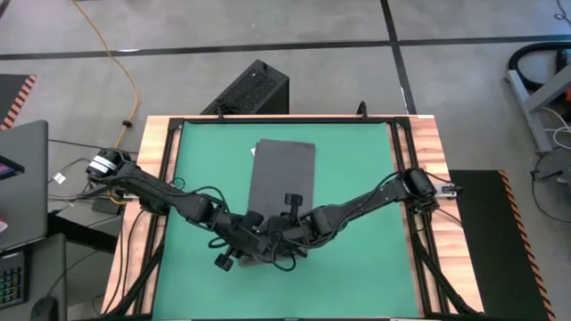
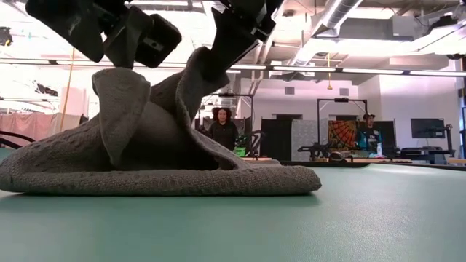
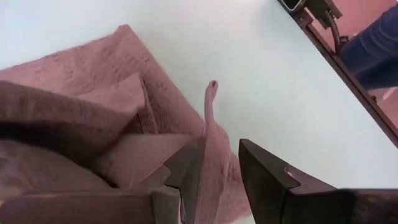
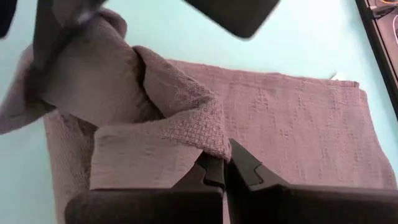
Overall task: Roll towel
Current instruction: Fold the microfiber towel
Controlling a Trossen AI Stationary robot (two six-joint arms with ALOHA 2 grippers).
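Note:
The dark grey towel (image 1: 284, 169) lies lengthwise on the green mat (image 1: 357, 178). Its far part is flat, with a small white tag (image 4: 336, 77) at the far edge. Its near end is raised and bunched into a hump (image 2: 153, 124). Both grippers meet over that near end. My left gripper (image 1: 256, 234) comes in from the table's left and is part open around a raised fold. My right gripper (image 1: 285, 232) comes in from the right and is shut on the cloth beside it. In the high view the arms hide the lifted end. My left gripper has an upright fold of the towel's near end (image 3: 217, 158) between its two parted fingers, which slant down from above. The fold (image 2: 120, 91) is lifted off the mat and droops slackly below the fingers. My right gripper pinches the lifted near edge of the towel (image 4: 212, 148) between its two fingertips (image 4: 244, 167), slanting down from the near right. That edge (image 2: 200, 76) is held up clear of the mat. The far part of the towel (image 4: 298, 124) stays flat on the mat.
The mat sits in a wooden table frame (image 1: 156, 143) with black rails. A black box (image 1: 252, 87) stands beyond the far edge and a laptop (image 1: 20, 178) lies at the left. People (image 2: 222, 127) stand in the room behind. Bare mat lies on both sides of the towel.

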